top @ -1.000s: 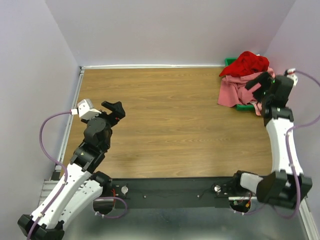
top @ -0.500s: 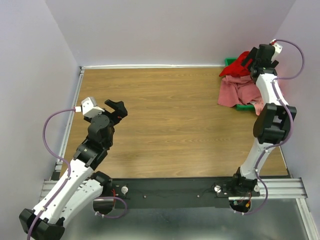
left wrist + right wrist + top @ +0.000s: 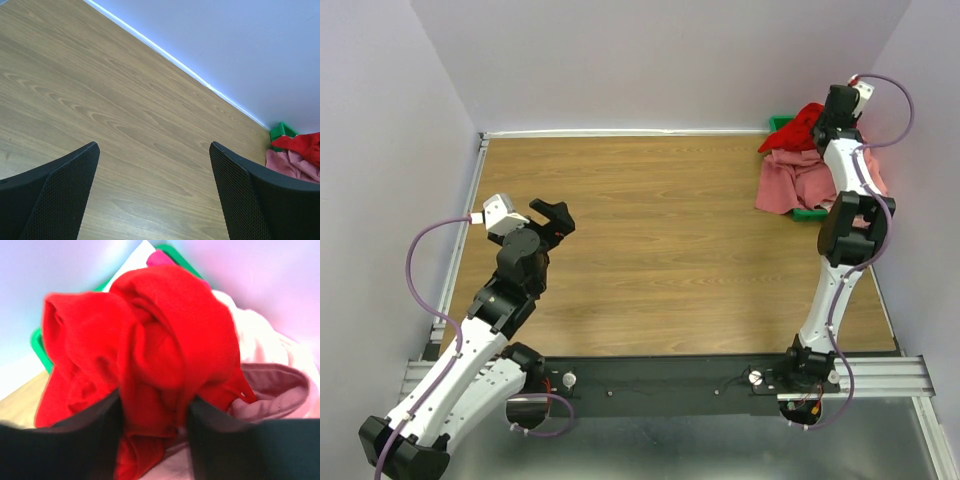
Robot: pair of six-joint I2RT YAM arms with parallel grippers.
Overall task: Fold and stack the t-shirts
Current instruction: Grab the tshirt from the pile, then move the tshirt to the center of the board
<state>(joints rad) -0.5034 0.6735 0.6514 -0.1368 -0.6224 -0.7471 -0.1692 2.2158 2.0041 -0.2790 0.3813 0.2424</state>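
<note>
Right hand pinches red t-shirt — left hand spread.

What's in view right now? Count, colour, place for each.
red t-shirt: one, bright red, top of the pile, far right corner
pink t-shirts: count unclear, salmon pink, bunched under the red one, spilling onto the table
bin: one, green, under the pile, mostly covered
table: one, wood-brown, centre
cables: two, purple, one off each wrist
left gripper: one, black, open, above the table's left side
right gripper: one, black, fingers either side of a red t-shirt fold; grip unclear
</note>
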